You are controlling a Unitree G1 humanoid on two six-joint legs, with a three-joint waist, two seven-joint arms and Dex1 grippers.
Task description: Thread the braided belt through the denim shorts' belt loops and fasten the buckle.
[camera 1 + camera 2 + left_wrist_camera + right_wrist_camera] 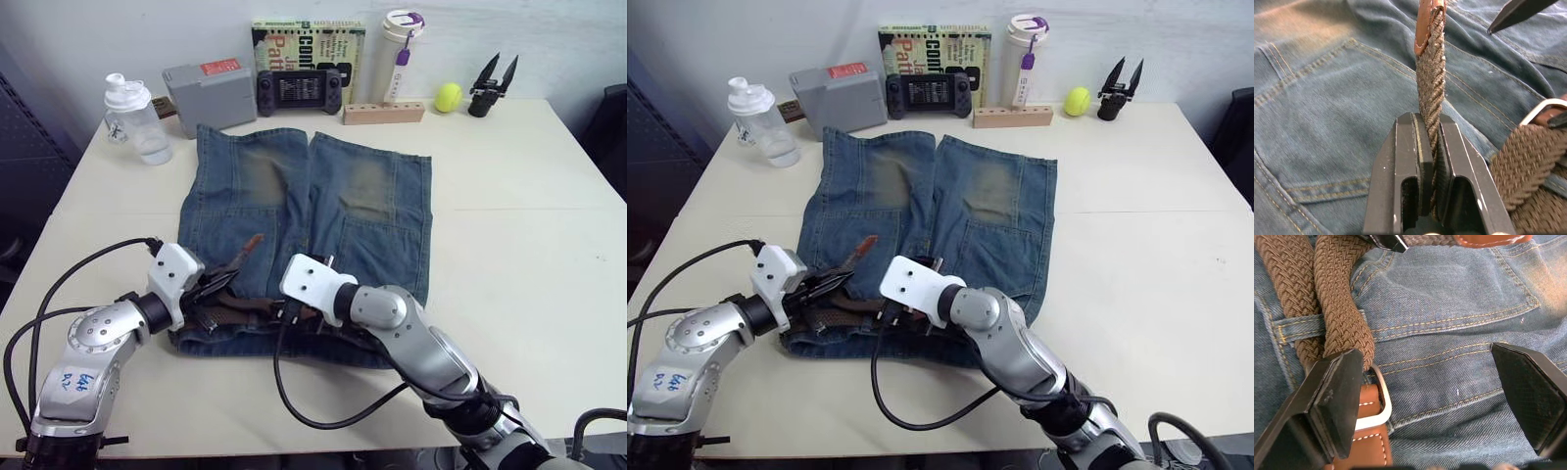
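At the near left of the table (549,255), the left gripper (1431,147) is clamped on the braided belt (1430,83) a little behind its tan leather tip, the woven strap pinched edge-on between the two black fingers and the tip poking out past them toward the far side, over the denim shorts (372,211). The shorts lie flat with their waistband at the near edge and their legs reaching toward the far clutter: a shaker bottle (135,119) at the far left, then a grey box (208,93), a handheld game console (300,91), a book (309,39) behind it, a tumbler (401,44), a wooden block (383,113), a tennis ball (449,96) and a spare gripper (494,86).

The belt appears to run along the waistband already; in the right wrist view two runs of it pass by a belt loop (1300,327), though how many loops are threaded cannot be told. The step in hand looks like the fastening: the tip must be led to the buckle (1378,401) and fed through its frame.

Further right, the right gripper (1432,396) stands wide open over the waistband. The buckle with its brown leather end lies just beside one finger, at the edge of the gap rather than centred in it. The next move probably calls for the right gripper to shift onto the buckle and steady it while the left brings the tip across.
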